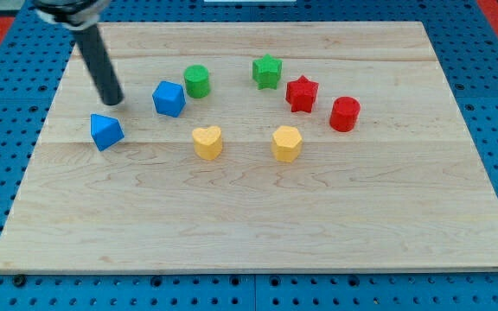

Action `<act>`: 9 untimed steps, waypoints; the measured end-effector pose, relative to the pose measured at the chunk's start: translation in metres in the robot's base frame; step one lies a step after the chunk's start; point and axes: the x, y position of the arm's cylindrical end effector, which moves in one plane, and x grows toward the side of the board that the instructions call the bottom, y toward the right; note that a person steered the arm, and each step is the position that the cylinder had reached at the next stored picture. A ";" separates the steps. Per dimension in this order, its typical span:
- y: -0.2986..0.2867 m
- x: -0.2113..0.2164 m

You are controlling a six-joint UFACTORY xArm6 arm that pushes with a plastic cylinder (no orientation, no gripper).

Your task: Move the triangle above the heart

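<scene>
On the wooden table [258,216], my tip [112,102] stood just up and to the view's right of the blue triangle [105,131], close to it, though contact could not be judged. With no jaws to open or clench, the tool was a bare dark rod [98,60] slanting up toward the view's top left, grasping nothing. That triangle lay well to the view's left of the yellow heart [207,142], at roughly the same height in the view, with bare wood between them. A blue cube [169,98] sat to the upper right of the triangle, just to the view's right of my tip, and a green cylinder [197,80] stood just beyond the cube, further up and right. Further to the view's right of the triangle came a green star [267,71], a red star [302,93] and a red cylinder [345,113], descending in an arc. A second yellow block [287,143], its shape unclear but many-sided, rested level with the heart, farther from the triangle.
</scene>
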 end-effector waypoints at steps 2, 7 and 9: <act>0.076 0.011; -0.034 0.058; -0.027 0.045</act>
